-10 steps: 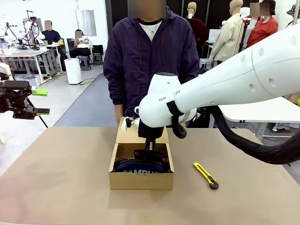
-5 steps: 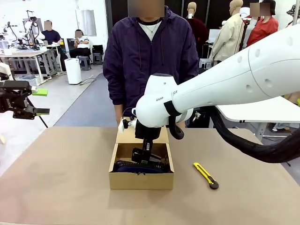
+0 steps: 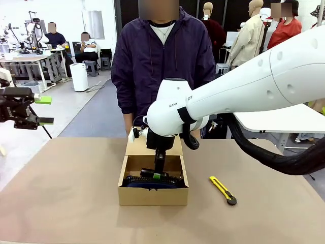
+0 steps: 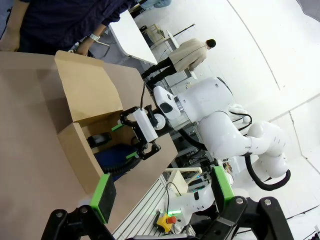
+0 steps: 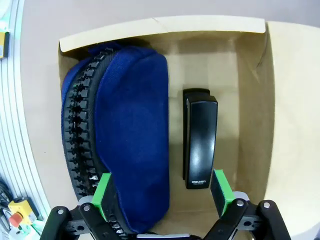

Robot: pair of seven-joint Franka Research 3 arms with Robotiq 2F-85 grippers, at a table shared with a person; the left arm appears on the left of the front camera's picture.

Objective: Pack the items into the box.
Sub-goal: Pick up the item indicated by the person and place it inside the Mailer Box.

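2 items lie inside the brown cardboard box point(image 3: 152, 195): the soft navy fabric pouch point(image 5: 132, 135), chunky zip teeth along its edge, by the near wall, and the slim, glossy black stapler point(image 5: 201, 142) beyond it. Above them hangs the right gripper point(image 5: 161, 190), jaws spread, empty. The yellow-and-black utility knife point(image 3: 222, 190) lies on the table point(image 3: 66, 183), right of the box. Far left, the left gripper point(image 4: 161, 191) gapes empty.

The box point(image 3: 152, 195) is plain brown cardboard, a shade darker than the tan desk point(image 3: 66, 203). The zip pouch point(image 5: 135, 145) is navy blue with black zipper teeth, the stapler point(image 5: 201, 142) is glossy black, and the utility knife point(image 3: 222, 189) is yellow with a black tip. The right gripper point(image 5: 162, 187) is black with bright green pads point(image 5: 103, 192).
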